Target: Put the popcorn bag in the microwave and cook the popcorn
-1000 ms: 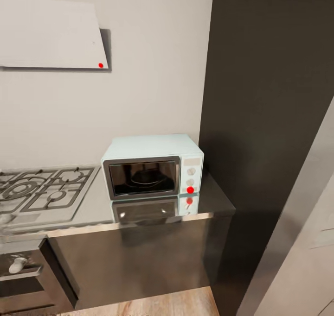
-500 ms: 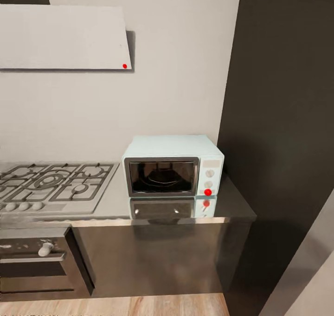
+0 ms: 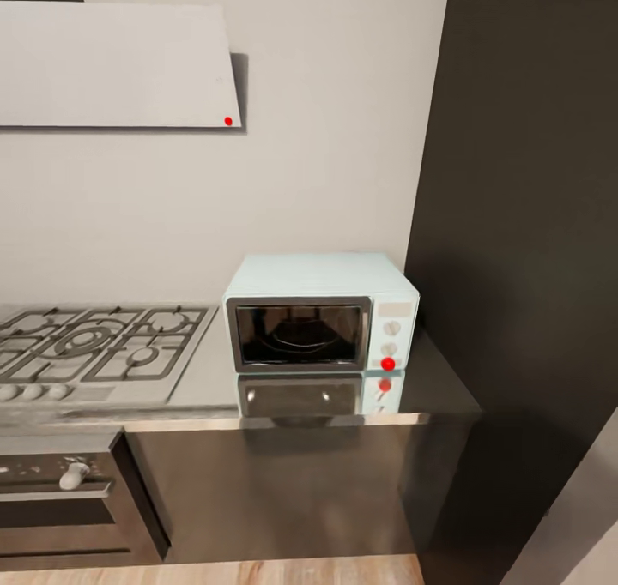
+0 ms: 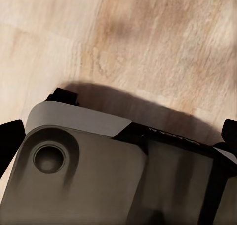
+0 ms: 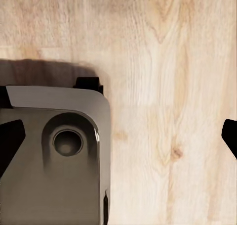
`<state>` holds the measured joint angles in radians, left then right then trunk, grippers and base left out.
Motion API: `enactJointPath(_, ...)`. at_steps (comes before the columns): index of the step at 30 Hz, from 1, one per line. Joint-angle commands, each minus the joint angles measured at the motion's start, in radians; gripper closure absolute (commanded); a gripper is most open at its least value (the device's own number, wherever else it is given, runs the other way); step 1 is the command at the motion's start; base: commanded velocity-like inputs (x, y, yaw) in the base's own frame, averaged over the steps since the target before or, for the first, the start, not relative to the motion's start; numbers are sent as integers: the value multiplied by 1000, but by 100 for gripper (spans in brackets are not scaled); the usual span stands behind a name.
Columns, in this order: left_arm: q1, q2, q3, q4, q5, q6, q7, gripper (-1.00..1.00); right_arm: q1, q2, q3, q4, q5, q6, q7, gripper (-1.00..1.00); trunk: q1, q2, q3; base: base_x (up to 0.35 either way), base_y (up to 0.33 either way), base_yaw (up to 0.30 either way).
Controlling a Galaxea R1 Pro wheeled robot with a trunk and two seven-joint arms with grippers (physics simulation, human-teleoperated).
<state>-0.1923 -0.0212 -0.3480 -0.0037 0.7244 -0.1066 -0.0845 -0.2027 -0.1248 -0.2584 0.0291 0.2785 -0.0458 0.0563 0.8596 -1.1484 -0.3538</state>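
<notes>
You're facing the shut microwave [image 3: 321, 323] on the bench [image 3: 429, 388], no bag in sight; both grippers spread wide, empty; find the popcorn bag next

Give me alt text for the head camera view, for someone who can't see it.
A pale-blue microwave with its dark glass door shut stands on a glossy grey countertop against a white wall, beside a tall dark panel. A steel gas hob lies beside it on the other side, with a built-in oven below and a white hood above.
</notes>
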Motion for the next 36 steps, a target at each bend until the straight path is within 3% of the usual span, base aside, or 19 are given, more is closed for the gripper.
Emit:
enactJointPath(1,-1,0,-8,2,10,-4,-4,-100,-1,0,-9,3,8,-5,2,-100,1,-1,-1,311,0,0)
enactJointPath(13,-1,1,-8,2,12,-7,-3,-100,-1,3,-8,3,14,-9,15,-100,1,-1,-1,67,0,0)
enactJointPath(16,-1,0,-8,2,11,-9,-3,-100,-1,3,-8,0,85,-25,33,-100,1,-1,-1,0,0,0)
enactJointPath(18,-1,0,-8,2,11,-10,-3,-100,-1,6,-9,-5,142,-50,138,-100,1,-1,-1,0,0,0)
enactJointPath(19,-1,0,-8,2,10,-11,-4,-100,-1,6,-10,-11,148,-52,165,-100,1,-1,-1,0,0,0)
enactJointPath(20,-1,0,-8,2,10,-11,-4,-100,-1,7,-11,-68,154,-51,197,-100,1,-1,-1,0,0,0)
enactJointPath(24,-1,0,-8,2,10,-11,-3,-100,-1,32,-11,-264,158,-32,214,-100,1,-1,-1,0,0,0)
enactJointPath(27,-1,0,-8,2,10,-11,-3,-100,-1,66,-11,-432,154,86,219,-100,1,-1,-1,0,0,0)
enactJointPath(28,-1,0,-8,2,10,-11,-3,-100,-1,85,-11,-548,150,183,222,-100,1,-1,-1,0,0,0)
enactJointPath(30,-1,-1,-9,2,10,-11,-3,-100,-1,107,-12,-713,146,308,245,-100,1,-1,-1,0,0,0)
enactJointPath(32,-1,-1,-9,2,10,-11,-3,-100,-1,130,-12,-911,145,456,310,-100,1,-1,-1,0,0,0)
enactJointPath(36,-1,-2,-9,2,10,-11,-3,-100,-1,140,-14,-1252,142,695,417,-100,1,-1,-1,0,0,0)
